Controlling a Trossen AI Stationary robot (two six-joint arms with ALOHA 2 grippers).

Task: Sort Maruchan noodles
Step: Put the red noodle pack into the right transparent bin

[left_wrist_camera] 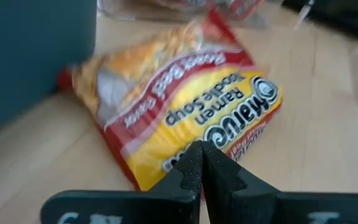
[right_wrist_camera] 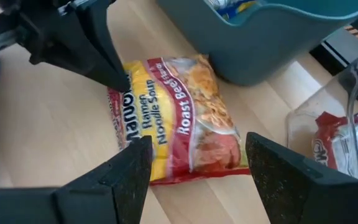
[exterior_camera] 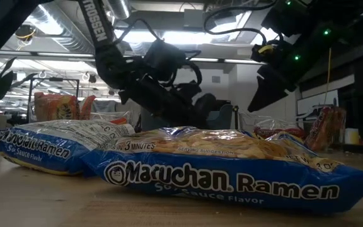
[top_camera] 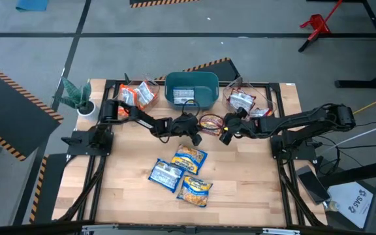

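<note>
Blue ramen packets [exterior_camera: 232,173] nearest; left end effector [left_wrist_camera: 201,163] clenched at roast-beef packet [right_wrist_camera: 179,118] edge, right end effector [right_wrist_camera: 194,162] released above.

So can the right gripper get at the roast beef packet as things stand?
Probably yes. The right gripper is open right over the roast beef packet, nothing between them. The shut left gripper touches the packet's far end, and the teal bin stands beside it, which could crowd the grab.
</note>
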